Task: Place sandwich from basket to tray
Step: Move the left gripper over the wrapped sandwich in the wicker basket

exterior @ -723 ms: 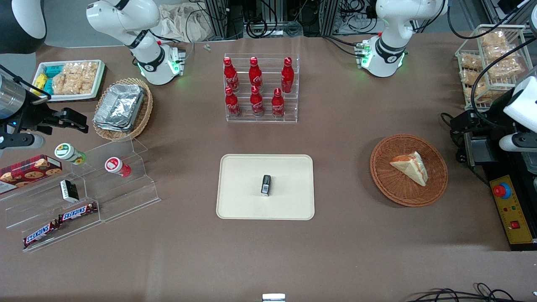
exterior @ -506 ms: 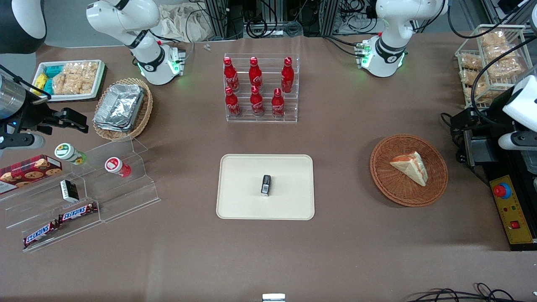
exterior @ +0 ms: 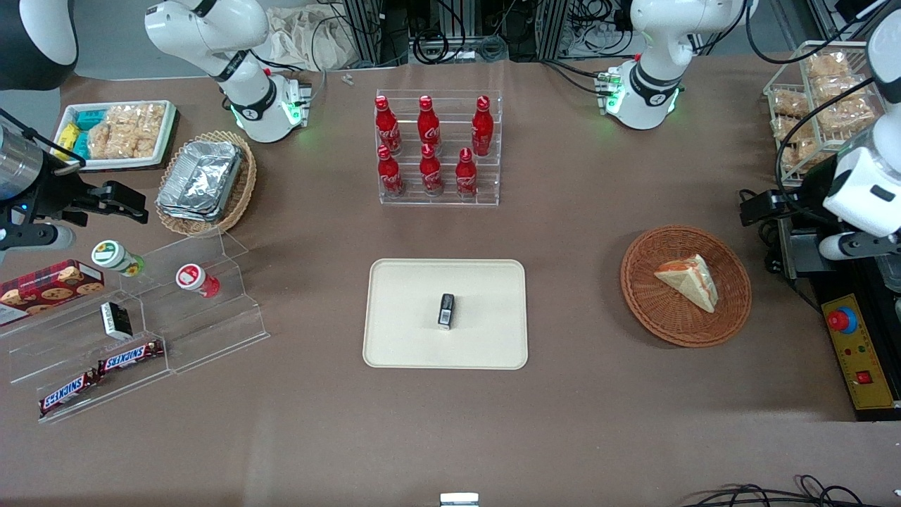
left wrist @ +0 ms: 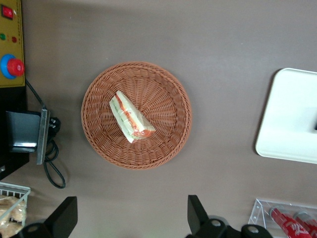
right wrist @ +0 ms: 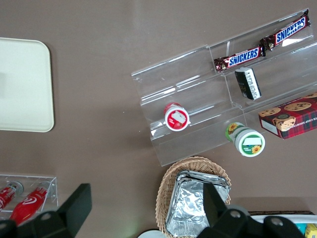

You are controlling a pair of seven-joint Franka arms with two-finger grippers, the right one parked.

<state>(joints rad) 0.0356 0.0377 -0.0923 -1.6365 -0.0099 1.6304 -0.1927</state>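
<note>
The sandwich [exterior: 688, 280], a pale bread wedge with red-orange filling, lies in the round reddish-brown wicker basket [exterior: 647, 310] toward the working arm's end of the table. The left wrist view shows the sandwich [left wrist: 131, 117] in the basket [left wrist: 99, 144] from above. The cream tray [exterior: 408, 338] lies at the table's middle with a small black packet [exterior: 446, 310] on it; its corner shows in the left wrist view [left wrist: 292, 129]. My left gripper [exterior: 757, 205] hangs high beside the basket, a little farther from the front camera. It [left wrist: 131, 218] is open and empty.
A clear rack of red cola bottles [exterior: 436, 148] stands farther from the front camera than the tray. A yellow control box with a red button [exterior: 855, 352], a black stand [exterior: 802, 253] and a wire rack of snack bags [exterior: 816, 105] line the working arm's end.
The left arm has swung in toward the basket, its gripper shifting slightly toward the table's middle. Sandwich, basket and tray have not moved.
</note>
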